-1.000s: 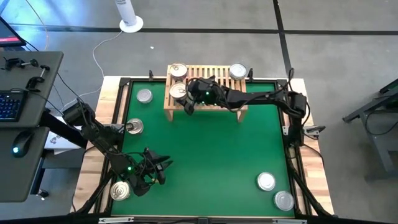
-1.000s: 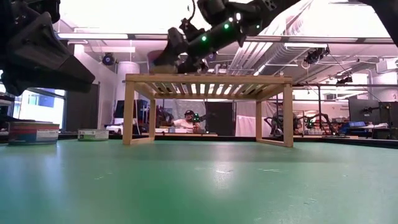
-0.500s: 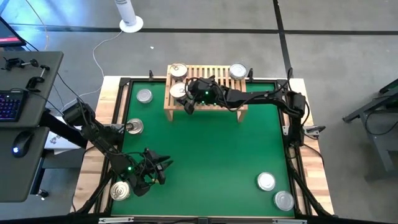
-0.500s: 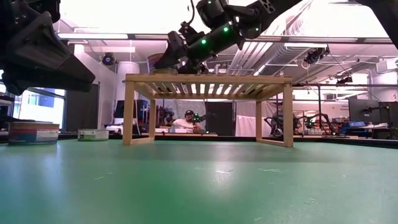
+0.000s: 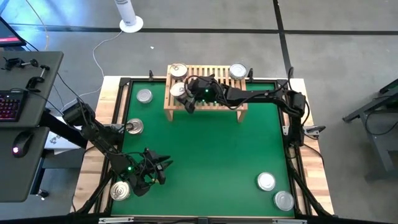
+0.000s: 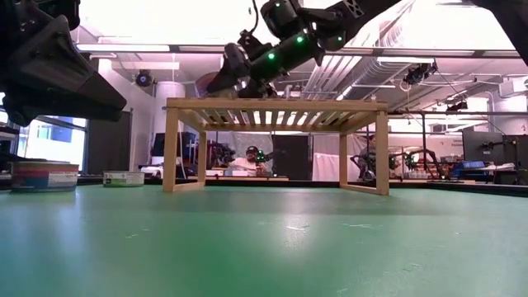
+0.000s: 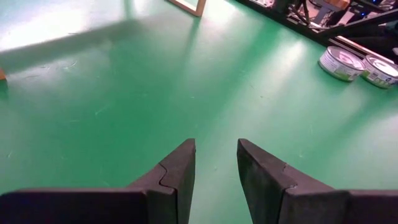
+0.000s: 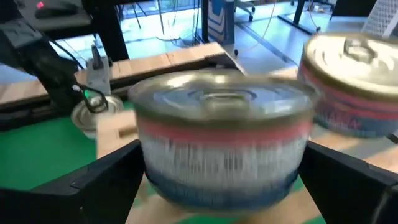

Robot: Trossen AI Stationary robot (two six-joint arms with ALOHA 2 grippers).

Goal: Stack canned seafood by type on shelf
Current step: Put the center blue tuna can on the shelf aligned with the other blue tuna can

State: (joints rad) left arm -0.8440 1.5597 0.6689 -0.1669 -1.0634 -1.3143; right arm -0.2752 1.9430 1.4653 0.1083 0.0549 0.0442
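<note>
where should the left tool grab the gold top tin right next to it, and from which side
Grip the tin across its round side wall, coming straight down from above. It sits flat and upright on the mat beside the left tool, low and wide, with free space around its sides.

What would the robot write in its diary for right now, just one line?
right gripper: open around gold-top tin, above shelf | left gripper: open, waiting over mat | silver tin on shelf

A grey floor surrounds the table. A desk with a keyboard stands beside its left edge. Ceiling pipes run overhead.
</note>
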